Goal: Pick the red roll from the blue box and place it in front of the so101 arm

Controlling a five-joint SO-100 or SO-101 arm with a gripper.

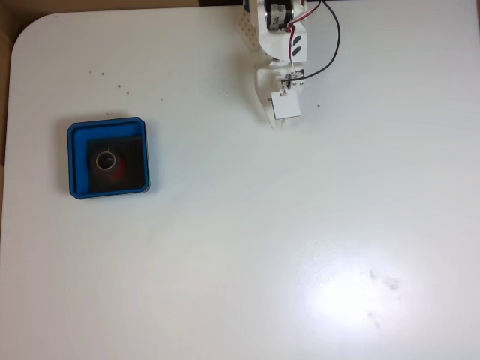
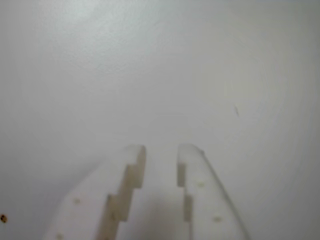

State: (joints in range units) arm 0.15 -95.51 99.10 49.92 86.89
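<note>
The red roll lies flat on the dark floor of the blue box, which sits on the left part of the white table in the fixed view. The so101 arm reaches in from the top edge, folded close to its base. Its gripper hangs over bare table, far to the right of the box. In the wrist view the gripper points at plain white tabletop. The white fingers are shut, and nothing is between them.
The white table has a rounded corner at the upper left, with brown floor beyond its edge. A few small dark specks lie above the box. Glare brightens the lower right.
</note>
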